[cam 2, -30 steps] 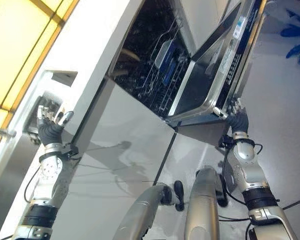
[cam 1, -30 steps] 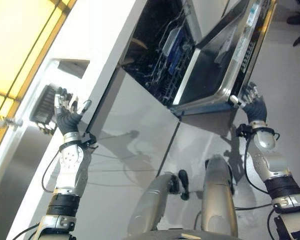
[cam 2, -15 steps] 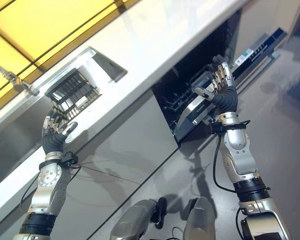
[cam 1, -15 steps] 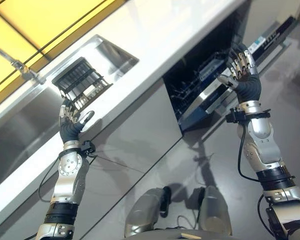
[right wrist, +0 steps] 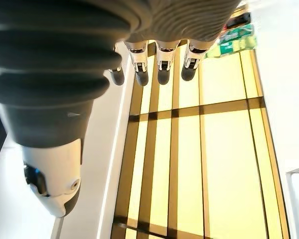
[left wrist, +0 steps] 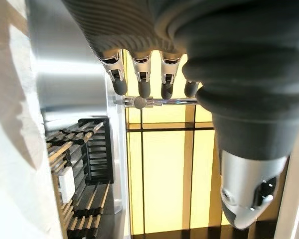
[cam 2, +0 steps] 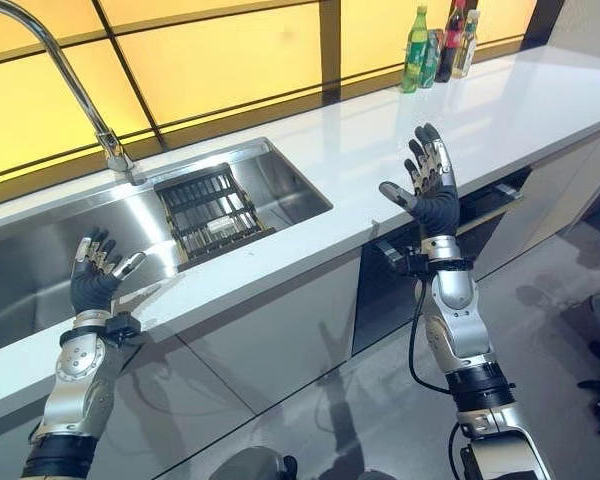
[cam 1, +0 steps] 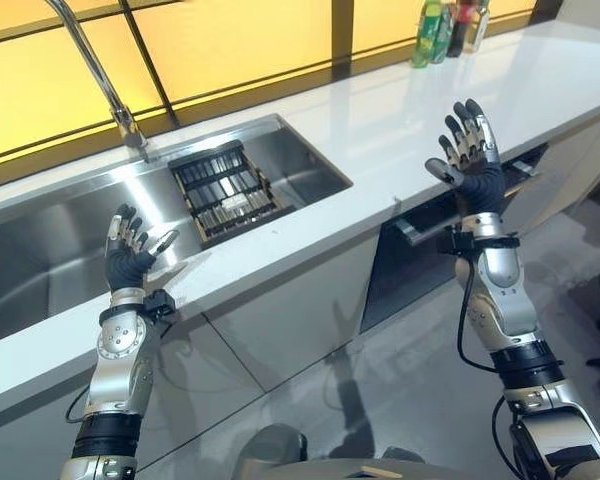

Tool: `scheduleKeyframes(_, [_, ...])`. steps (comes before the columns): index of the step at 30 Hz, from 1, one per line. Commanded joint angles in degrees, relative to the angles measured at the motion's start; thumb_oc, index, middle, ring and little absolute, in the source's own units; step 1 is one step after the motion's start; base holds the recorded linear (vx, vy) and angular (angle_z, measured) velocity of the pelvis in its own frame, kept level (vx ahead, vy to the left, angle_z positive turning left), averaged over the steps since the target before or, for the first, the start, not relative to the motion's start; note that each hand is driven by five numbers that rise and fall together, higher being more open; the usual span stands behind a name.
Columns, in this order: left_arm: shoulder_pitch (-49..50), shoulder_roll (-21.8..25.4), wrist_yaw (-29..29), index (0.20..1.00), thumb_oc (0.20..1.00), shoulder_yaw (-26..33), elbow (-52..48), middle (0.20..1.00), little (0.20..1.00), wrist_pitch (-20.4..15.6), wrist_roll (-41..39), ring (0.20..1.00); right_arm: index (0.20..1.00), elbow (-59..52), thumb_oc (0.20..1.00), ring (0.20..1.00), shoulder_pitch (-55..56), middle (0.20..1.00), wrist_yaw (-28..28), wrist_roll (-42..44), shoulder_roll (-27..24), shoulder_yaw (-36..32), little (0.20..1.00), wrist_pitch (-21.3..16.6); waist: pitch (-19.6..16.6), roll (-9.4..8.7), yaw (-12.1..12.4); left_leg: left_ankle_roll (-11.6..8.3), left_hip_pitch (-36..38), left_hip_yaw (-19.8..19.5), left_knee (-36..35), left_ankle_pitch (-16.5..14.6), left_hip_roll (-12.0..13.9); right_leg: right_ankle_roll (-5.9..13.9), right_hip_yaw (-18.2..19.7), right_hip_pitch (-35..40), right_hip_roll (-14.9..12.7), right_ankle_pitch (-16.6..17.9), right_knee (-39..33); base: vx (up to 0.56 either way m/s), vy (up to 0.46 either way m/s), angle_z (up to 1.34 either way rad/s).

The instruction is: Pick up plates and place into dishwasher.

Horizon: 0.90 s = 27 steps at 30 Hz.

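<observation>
Left hand raised over the sink's front edge, fingers spread, holding nothing; right hand raised above the white counter, fingers spread and empty; dark dish rack inside the sink; dishwasher below the counter, partly open; bottles at the counter's back.

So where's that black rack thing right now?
The black rack sits inside the steel sink, at its right end in the eye views, just right of the tap and beyond the left robot hand.
</observation>
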Motion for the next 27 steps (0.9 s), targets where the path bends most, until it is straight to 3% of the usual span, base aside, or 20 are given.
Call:
scheduleKeyframes(1, [-0.62,5.00,-1.31,1.000,1.000,1.46,-3.10,1.000,1.000,-1.55,0.08,1.000,1.000,-4.14,1.000,1.000,-0.15,1.000,0.68,-0.94,-0.45,-0.62,1.000,-2.02,-3.18,-1.97,0.23,1.00,1.83,1.05,-7.95,4.06,0.43,-0.03,1.52,3.46,0.81,5.59,-6.15,-0.18,-0.060,-0.06])
scheduleKeyframes(6, [-1.28,4.63,-2.41,1.000,1.000,0.23,-4.67,1.000,1.000,-1.21,-1.32,1.000,1.000,-8.08,1.000,1.000,0.07,1.000,3.02,-1.96,-2.41,-0.50,1.000,-0.39,-4.36,-2.65,-0.32,0.81,1.79,1.87,-10.66,6.46,1.48,0.47,1.99,3.52,1.44,8.53,-10.01,-0.17,-0.056,-0.11])
scheduleKeyframes(12, [-5.05,1.78,-2.32,1.000,1.000,-4.48,-4.87,1.000,1.000,-1.71,-2.94,1.000,1.000,-11.89,1.000,1.000,-4.19,1.000,6.46,-0.22,-3.32,2.86,1.000,5.10,-5.61,-3.54,-0.50,-0.13,1.50,2.09,-12.23,8.02,2.72,0.23,2.15,3.95,2.17,9.23,-12.76,-0.16,-0.030,-0.06])
scheduleKeyframes(16, [-4.56,-0.11,-2.29,1.000,1.000,-6.13,-7.34,1.000,1.000,-3.10,-3.12,1.000,1.000,-13.95,1.000,1.000,-4.48,1.000,7.67,-0.39,-2.95,5.70,1.000,7.18,-5.50,-3.88,1.29,-1.21,0.51,-0.33,-13.85,9.57,3.23,-0.05,1.55,4.77,2.68,8.99,-14.52,-0.09,-0.026,0.02])
scheduleKeyframes(19, [-4.79,-0.61,-2.02,1.000,1.000,-6.97,-9.14,1.000,1.000,-4.12,-3.80,1.000,1.000,-13.62,1.000,1.000,-5.85,1.000,5.50,-2.05,-2.18,8.06,1.000,7.37,-4.72,-3.95,3.26,-2.52,-1.65,-0.65,-14.71,11.59,4.24,0.27,-0.12,5.45,2.28,9.56,-16.14,-0.11,0.017,0.03])
scheduleKeyframes(21, [-5.58,-1.40,-2.13,1.000,1.000,-7.92,-10.24,1.000,1.000,-3.64,-4.58,1.000,1.000,-13.82,1.000,1.000,-5.24,1.000,3.01,-3.18,-1.96,8.18,1.000,7.53,-4.10,-4.16,3.25,-3.28,-3.39,3.27,-12.93,11.66,5.16,0.45,-2.62,5.82,1.49,9.93,-16.47,-0.09,0.101,0.32])
scheduleKeyframes(25, [-9.60,-3.22,-2.43,1.000,1.000,-11.43,-9.74,1.000,1.000,-3.27,-5.48,1.000,1.000,-13.39,1.000,1.000,-3.35,1.000,-0.98,-6.27,-2.80,7.66,1.000,6.23,-3.19,-4.65,-0.95,-3.96,-4.79,21.93,-6.52,11.27,10.06,1.04,-9.52,6.00,-1.92,10.46,-15.18,-0.06,0.212,1.22])
scheduleKeyframes(27, [-11.24,-3.68,-0.11,1.000,1.000,-13.17,-9.12,1.000,1.000,-4.25,-5.42,1.000,1.000,-11.60,1.000,1.000,-3.64,1.000,-1.39,-6.62,-2.64,8.26,1.000,4.46,-3.40,-4.58,-1.23,-3.35,-4.32,21.91,-6.92,9.82,9.33,1.56,-9.95,5.99,-3.20,10.28,-14.16,0.07,0.215,1.30])
